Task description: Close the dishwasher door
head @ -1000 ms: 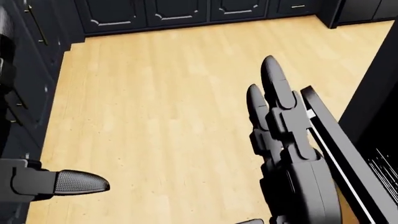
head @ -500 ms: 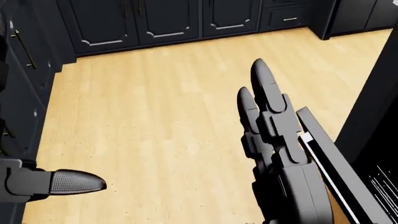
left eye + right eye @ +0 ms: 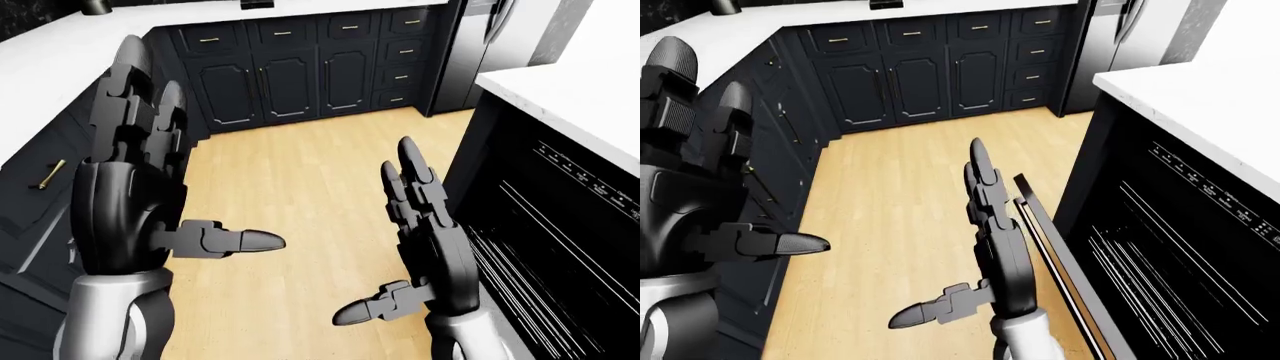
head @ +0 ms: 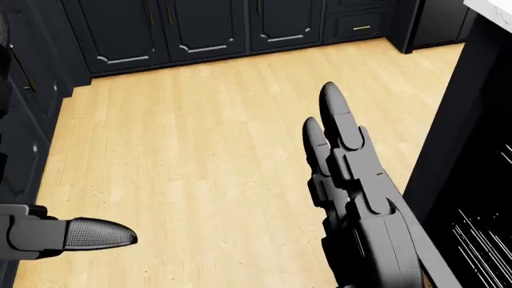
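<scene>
The dishwasher door (image 3: 1060,262) stands partly open on the right of the right-eye view, a thin dark slab tilted out from the machine, its top edge pointing up toward the middle of the picture. Behind it, the dark inside of the dishwasher (image 3: 1180,247) shows pale rack wires and a row of small control marks under the white counter (image 3: 1200,97).

The right hand (image 3: 990,247) is spread flat and grasps nothing — fingers straight and pointing up the view, thumb stuck out to the left. It lies right along the left face of the door; whether it touches the door I cannot tell.

The left hand (image 3: 135,195) is raised at the left of the left-eye view, also released and empty, fingers upright, thumb pointing right.

Between the hands lies a light wooden floor (image 4: 200,138). Dark cabinets (image 3: 290,71) with small brass handles line the top of the view, and a steel fridge (image 3: 485,45) stands at the upper right.
</scene>
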Controlling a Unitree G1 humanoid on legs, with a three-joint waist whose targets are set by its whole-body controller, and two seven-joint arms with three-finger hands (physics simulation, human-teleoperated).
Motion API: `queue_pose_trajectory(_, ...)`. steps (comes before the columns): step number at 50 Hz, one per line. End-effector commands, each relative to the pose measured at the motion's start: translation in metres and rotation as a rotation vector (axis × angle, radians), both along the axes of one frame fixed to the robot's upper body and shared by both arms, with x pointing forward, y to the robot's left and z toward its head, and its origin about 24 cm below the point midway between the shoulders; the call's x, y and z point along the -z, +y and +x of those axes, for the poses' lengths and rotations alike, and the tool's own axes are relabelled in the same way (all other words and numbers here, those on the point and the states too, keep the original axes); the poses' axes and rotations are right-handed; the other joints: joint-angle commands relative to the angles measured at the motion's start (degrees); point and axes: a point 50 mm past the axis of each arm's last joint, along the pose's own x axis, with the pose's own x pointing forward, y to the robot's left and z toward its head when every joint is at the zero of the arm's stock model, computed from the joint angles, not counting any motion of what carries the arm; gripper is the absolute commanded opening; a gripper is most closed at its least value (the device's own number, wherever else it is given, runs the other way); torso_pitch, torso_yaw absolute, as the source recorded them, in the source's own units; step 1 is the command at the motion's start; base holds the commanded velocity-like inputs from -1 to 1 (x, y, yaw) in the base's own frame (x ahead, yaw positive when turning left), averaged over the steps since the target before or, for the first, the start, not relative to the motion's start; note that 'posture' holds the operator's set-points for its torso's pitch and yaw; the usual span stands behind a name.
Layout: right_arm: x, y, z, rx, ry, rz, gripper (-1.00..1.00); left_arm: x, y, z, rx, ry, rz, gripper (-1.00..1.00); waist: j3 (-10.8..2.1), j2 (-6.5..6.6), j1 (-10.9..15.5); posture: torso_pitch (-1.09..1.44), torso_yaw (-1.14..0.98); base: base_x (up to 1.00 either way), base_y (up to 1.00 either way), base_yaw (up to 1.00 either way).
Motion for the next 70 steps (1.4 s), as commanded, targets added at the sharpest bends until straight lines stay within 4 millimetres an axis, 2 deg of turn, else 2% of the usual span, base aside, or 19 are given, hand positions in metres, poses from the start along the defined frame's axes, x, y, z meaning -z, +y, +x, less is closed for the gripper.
queue_pose_trajectory(1,-0.016,-0.004,-0.005,0.012,-0.096,0.024,1.0,-0.01,-0.003,-0.007,0.018,-0.079,0.005,1.0,-0.91,-0.07,-0.31,0.0,0.0,0.0,-0.16,0.0)
queue_pose_trajectory(6,-0.016,-0.003,-0.006,0.011,-0.096,0.022,1.0,-0.01,-0.003,-0.006,0.018,-0.08,0.005,1.0,-0.53,-2.96,-0.4,0.0,0.0,0.0,-0.15,0.0)
queue_pose_trajectory(8,-0.016,-0.003,-0.006,0.011,-0.098,0.019,1.0,-0.01,-0.003,-0.007,0.018,-0.08,0.004,1.0,-0.67,-5.04,-0.27,0.0,0.0,0.0,-0.11,0.0)
queue_pose_trajectory(9,-0.017,-0.003,-0.006,0.013,-0.103,0.016,1.0,-0.01,-0.004,-0.007,0.018,-0.08,0.005,1.0,-0.58,-7.49,0.0,0.0,0.0,0.0,0.0,0.0)
queue_pose_trajectory(10,-0.017,-0.003,-0.005,0.015,-0.108,0.014,1.0,-0.011,-0.004,-0.006,0.019,-0.08,0.006,1.0,-0.42,-7.65,-0.08,0.0,0.0,0.0,0.0,0.0)
queue_pose_trajectory(11,-0.017,-0.003,-0.006,0.012,-0.112,0.015,1.0,-0.01,-0.004,-0.007,0.019,-0.08,0.006,1.0,-0.45,-5.67,-0.38,0.0,0.0,0.0,0.0,0.0)
queue_pose_trajectory(15,-0.016,-0.002,-0.006,0.006,-0.108,0.006,1.0,-0.01,-0.003,-0.007,0.018,-0.081,0.005,1.0,-1.78,-3.26,-0.9,0.0,0.0,0.0,-0.11,0.0)
queue_pose_trajectory(16,-0.016,-0.001,-0.006,0.004,-0.11,0.002,1.0,-0.01,-0.003,-0.006,0.018,-0.081,0.005,1.0,0.12,-0.3,-0.5,0.0,0.0,0.0,-1.0,0.0)
queue_pose_trajectory(17,-0.015,-0.002,-0.006,0.007,-0.108,0.002,1.0,-0.01,-0.003,-0.006,0.018,-0.08,0.006,1.0,0.85,-0.41,-0.79,0.0,0.0,0.0,-1.0,0.0)
queue_pose_trajectory(20,-0.016,-0.002,-0.006,0.007,-0.107,0.007,1.0,-0.01,-0.003,-0.006,0.019,-0.08,0.005,1.0,-0.71,0.84,-0.79,0.0,0.0,0.0,-1.0,0.0)
queue_pose_trajectory(24,-0.016,-0.003,-0.006,0.008,-0.104,0.019,1.0,-0.01,-0.003,-0.007,0.018,-0.08,0.005,1.0,0.21,-0.17,-0.07,0.0,0.0,0.0,-0.71,0.0)
queue_pose_trajectory(27,-0.015,-0.002,-0.006,0.009,-0.104,0.016,1.0,-0.01,-0.004,-0.006,0.019,-0.08,0.006,1.0,0.52,-8.87,0.93,0.0,0.0,0.0,0.0,0.0)
queue_pose_trajectory(28,-0.014,-0.002,-0.006,0.009,-0.103,0.015,1.0,-0.01,-0.004,-0.006,0.019,-0.08,0.005,1.0,0.41,-9.7,0.23,0.0,0.0,0.0,0.0,0.0)
queue_pose_trajectory(29,-0.014,-0.002,-0.006,0.008,-0.102,0.015,1.0,-0.01,-0.004,-0.006,0.019,-0.08,0.004,1.0,1.24,-6.65,-0.32,0.0,0.0,0.0,0.0,0.0)
queue_pose_trajectory(37,-0.014,-0.002,-0.005,0.007,-0.102,0.014,1.0,-0.011,-0.003,-0.006,0.018,-0.081,0.003,1.0,-1.66,-0.41,-2.17,0.0,0.0,0.0,0.0,0.0)
queue_pose_trajectory(38,-0.014,-0.002,-0.005,0.007,-0.102,0.013,1.0,-0.01,-0.003,-0.006,0.017,-0.08,0.003,1.0,-1.04,-2.15,-1.87,0.0,0.0,0.0,0.0,0.0)
queue_pose_trajectory(45,-0.012,-0.001,-0.005,0.006,-0.099,0.01,1.0,-0.01,-0.003,-0.007,0.016,-0.082,0.001,1.0,-1.86,-3.43,-1.36,0.0,0.0,0.0,0.0,0.0)
queue_pose_trajectory(59,-0.017,0.005,-0.001,-0.013,-0.096,-0.026,1.0,-0.01,-0.001,-0.007,0.009,-0.084,-0.006,1.0,-2.33,-3.61,-1.01,0.0,0.0,0.0,0.0,0.0)
queue_pose_trajectory(70,-0.042,0.026,0.032,-0.058,-0.106,-0.125,1.0,-0.012,0.002,-0.007,0.005,-0.085,-0.015,1.0,-2.65,-3.4,-1.06,0.0,0.0,0.0,0.0,0.0)
